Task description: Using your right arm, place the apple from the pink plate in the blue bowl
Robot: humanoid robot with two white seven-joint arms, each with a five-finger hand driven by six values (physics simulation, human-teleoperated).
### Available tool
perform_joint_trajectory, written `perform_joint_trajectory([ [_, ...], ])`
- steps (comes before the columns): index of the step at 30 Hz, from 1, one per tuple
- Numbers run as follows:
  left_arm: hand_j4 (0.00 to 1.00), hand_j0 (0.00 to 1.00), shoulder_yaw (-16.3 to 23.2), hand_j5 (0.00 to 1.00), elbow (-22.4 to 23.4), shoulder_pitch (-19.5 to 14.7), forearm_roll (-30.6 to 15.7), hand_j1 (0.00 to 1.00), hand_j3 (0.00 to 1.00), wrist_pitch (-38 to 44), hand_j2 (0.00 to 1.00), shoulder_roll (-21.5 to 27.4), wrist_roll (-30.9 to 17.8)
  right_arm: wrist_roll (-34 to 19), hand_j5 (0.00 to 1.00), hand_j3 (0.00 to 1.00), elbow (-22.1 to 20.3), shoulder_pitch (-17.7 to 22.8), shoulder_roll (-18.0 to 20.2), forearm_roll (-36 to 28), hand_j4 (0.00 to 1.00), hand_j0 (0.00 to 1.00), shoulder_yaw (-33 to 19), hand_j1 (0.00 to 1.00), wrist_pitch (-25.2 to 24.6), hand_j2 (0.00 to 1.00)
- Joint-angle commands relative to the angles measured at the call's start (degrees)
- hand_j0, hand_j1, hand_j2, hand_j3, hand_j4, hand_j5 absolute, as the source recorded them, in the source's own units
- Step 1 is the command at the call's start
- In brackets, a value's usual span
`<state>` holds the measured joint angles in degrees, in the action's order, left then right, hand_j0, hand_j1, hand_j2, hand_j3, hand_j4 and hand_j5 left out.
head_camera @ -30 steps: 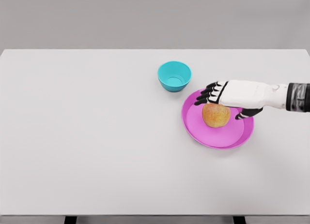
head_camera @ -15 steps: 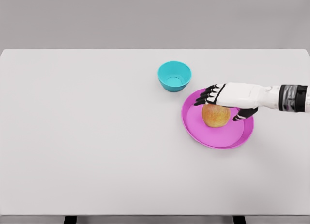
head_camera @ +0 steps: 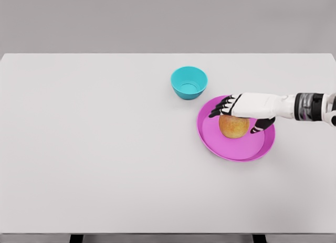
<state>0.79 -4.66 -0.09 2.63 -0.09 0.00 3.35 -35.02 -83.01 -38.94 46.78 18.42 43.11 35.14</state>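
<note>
Currently the right hand [head_camera: 242, 109] lies over the apple [head_camera: 234, 126], fingers spread, hiding its top; contact cannot be confirmed. The apple sits on the pink plate [head_camera: 235, 148], beside the blue bowl [head_camera: 189, 82], on the counter [head_camera: 105, 148].

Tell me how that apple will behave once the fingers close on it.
The apple is round, so it may roll on the pink plate if nudged. It looks smooth and could slip. The right robot hand spans its top; likely rigid.

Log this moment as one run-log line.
right hand: open, over apple | apple: on pink plate, not lifted | blue bowl: empty | left hand: out of view
</note>
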Motion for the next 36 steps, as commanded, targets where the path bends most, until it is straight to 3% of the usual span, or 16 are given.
perform_joint_trajectory([
  [1, 1.00, 1.00, 0.0, 1.00, 0.0, 0.0, 0.0, 1.00, 1.00, 0.0, 1.00, 0.0, 0.0, 0.0, 1.00, 1.00, 0.4, 0.0, -0.4, -0.3, 1.00, 1.00, 0.4, 1.00, -0.1, 1.00],
  [22, 1.00, 1.00, 0.0, 1.00, 0.0, 0.0, 0.0, 1.00, 1.00, 0.0, 1.00, 0.0, 0.0, 0.0, 1.00, 1.00, 3.5, -0.5, -1.2, 0.0, 1.00, 1.00, 2.6, 1.00, -0.1, 1.00],
  [23, 1.00, 1.00, 0.0, 1.00, 0.0, 0.0, 0.0, 1.00, 1.00, 0.0, 1.00, 0.0, 0.0, 0.0, 0.98, 0.98, 3.6, -0.5, -1.2, 0.0, 0.98, 0.98, 2.6, 0.98, -0.1, 0.98],
  [25, 1.00, 1.00, 0.0, 1.00, 0.0, 0.0, 0.0, 1.00, 1.00, 0.0, 1.00, 0.0, 0.0, 0.0, 0.65, 0.65, 3.8, -0.5, -1.2, 0.0, 0.65, 0.65, 2.6, 0.65, -0.1, 0.65],
  [27, 1.00, 1.00, 0.0, 1.00, 0.0, 0.0, 0.0, 1.00, 1.00, 0.0, 1.00, 0.0, 0.0, 0.0, 0.53, 0.53, 3.8, -0.5, -1.2, 0.0, 0.53, 0.53, 2.6, 0.53, -0.1, 0.53],
  [30, 1.00, 1.00, 0.0, 1.00, 0.0, 0.0, 0.0, 1.00, 1.00, 0.0, 1.00, 0.0, 0.0, 0.0, 0.46, 0.46, 3.8, -0.6, -1.2, 0.0, 0.46, 0.46, 2.6, 0.46, -0.1, 0.46],
  [36, 1.00, 1.00, 0.0, 1.00, 0.0, 0.0, 0.0, 1.00, 1.00, 0.0, 1.00, 0.0, 0.0, 0.0, 0.47, 0.47, 4.3, -1.2, -1.3, 0.0, 0.47, 0.47, 2.4, 0.47, -0.1, 0.47],
])
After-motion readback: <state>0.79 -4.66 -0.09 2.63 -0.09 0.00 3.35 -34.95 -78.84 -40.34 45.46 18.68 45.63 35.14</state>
